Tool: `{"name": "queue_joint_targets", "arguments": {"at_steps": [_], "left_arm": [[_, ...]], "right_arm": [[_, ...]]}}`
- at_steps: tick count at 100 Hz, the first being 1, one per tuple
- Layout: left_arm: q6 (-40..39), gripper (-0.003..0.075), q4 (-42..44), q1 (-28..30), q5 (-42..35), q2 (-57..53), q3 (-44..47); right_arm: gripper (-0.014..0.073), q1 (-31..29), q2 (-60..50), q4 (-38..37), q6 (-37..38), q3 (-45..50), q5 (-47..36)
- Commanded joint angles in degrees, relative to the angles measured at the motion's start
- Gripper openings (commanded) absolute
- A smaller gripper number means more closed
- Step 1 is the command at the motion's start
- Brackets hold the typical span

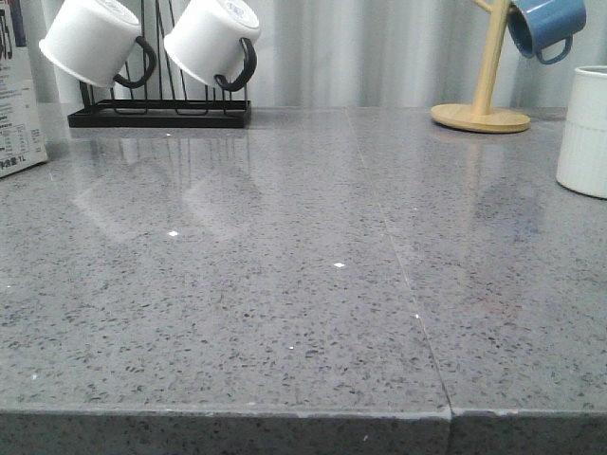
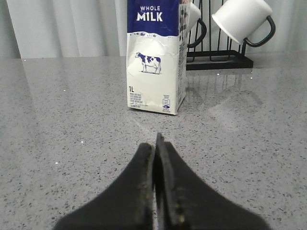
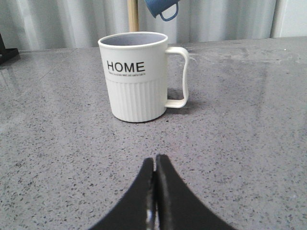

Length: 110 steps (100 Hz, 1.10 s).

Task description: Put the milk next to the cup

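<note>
Front view: one milk [image 1: 19,104], one cup [image 1: 582,131], well apart; both arms' jaws closed, empty.

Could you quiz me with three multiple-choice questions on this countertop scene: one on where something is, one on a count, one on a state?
1. In the front view, where is the milk carton?
A. far left edge
B. centre
C. far right

2. How many white mugs hang on the black rack?
A. one
B. two
C. four

3. How is the left gripper?
A. open around the carton
B. shut, empty, short of the carton
C. holding a mug

Answers: 1 A, the carton is cut off by the left border, opposite the HOME mug. 2 B, two mugs hang there. 3 B, its fingers meet with bare counter before the carton.
</note>
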Motion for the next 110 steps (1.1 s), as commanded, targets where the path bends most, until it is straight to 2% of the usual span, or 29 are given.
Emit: {"name": "queue_joint_targets", "arguments": {"at_steps": [1,92,110], "left_arm": [[-0.5,-0.0020,0.0,-0.4,-4.5,-1.8,3.5],[-0.5,-0.0020,0.0,-0.4,-4.5,-1.8,3.5],[-0.5,-0.0020,0.0,-0.4,-4.5,-1.8,3.5]], "right_arm": [[-0.0067,-0.5,-1.4,-0.8,-0.2,-1.0,-5.0],[-0.0067,-0.5,-1.4,-0.8,-0.2,-1.0,-5.3],[-0.0067,-0.5,-1.4,-0.8,-0.2,-1.0,-8.7]]}}
